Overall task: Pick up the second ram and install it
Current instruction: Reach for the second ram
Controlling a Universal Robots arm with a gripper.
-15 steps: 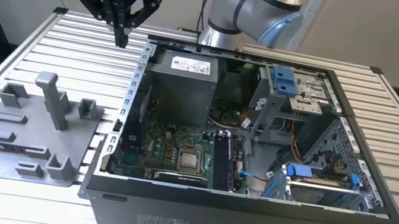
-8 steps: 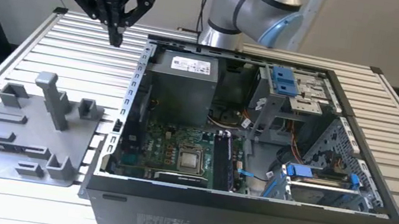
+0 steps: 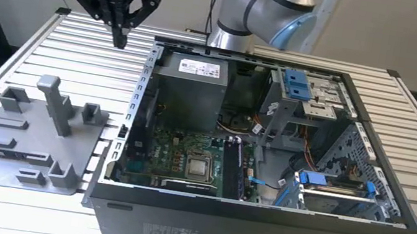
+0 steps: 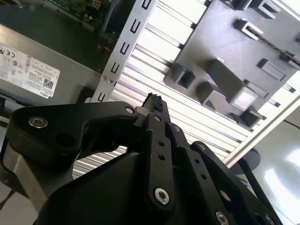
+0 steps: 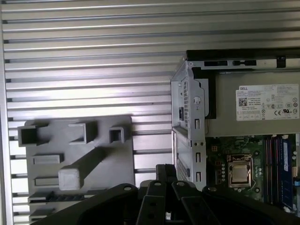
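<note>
My gripper (image 3: 120,39) hangs high over the slatted table, off the open computer case's (image 3: 258,225) far corner on the exterior view's left. Its black fingers (image 4: 153,102) are pressed together into one tip, and nothing shows between them. Thin memory sticks (image 3: 232,168) stand upright in the motherboard slots beside the processor (image 3: 198,167). One blue-looking stick (image 5: 284,164) among them looks like the second ram, seated in its slot; I cannot tell this for sure. The gripper is well away from those slots.
A grey fixture plate (image 3: 14,155) with upright posts lies on the table at the exterior view's left. The power supply (image 3: 189,92) and blue drive-bay latches (image 3: 298,84) fill the case's far side. The arm's base (image 3: 267,13) stands behind the case.
</note>
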